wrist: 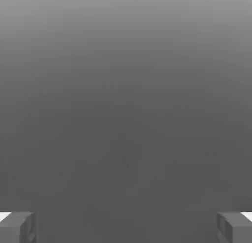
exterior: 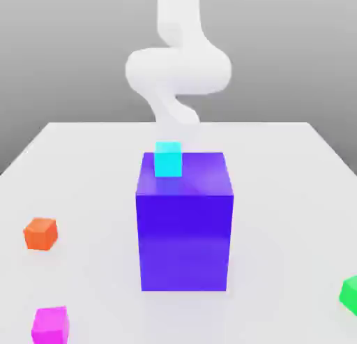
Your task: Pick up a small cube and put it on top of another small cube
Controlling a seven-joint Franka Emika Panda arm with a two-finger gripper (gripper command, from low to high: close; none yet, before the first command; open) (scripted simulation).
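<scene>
A small cyan cube (exterior: 168, 159) rests on top of a large blue-violet block (exterior: 184, 224), near that block's far left corner. Three more small cubes lie on the white table (exterior: 90, 168): an orange cube (exterior: 41, 234) at the exterior view's left, a magenta cube (exterior: 50, 324) nearer the front left, and a green cube (exterior: 349, 292) at the right edge. The white arm (exterior: 178, 70) rises behind the block. In the hand view my gripper (wrist: 126, 227) is open, its grey fingertips (wrist: 18, 226) far apart with nothing between them, facing plain grey background.
The tall blue-violet block stands in the middle of the table, between the arm and the front cubes. Bare table surface lies to either side of it.
</scene>
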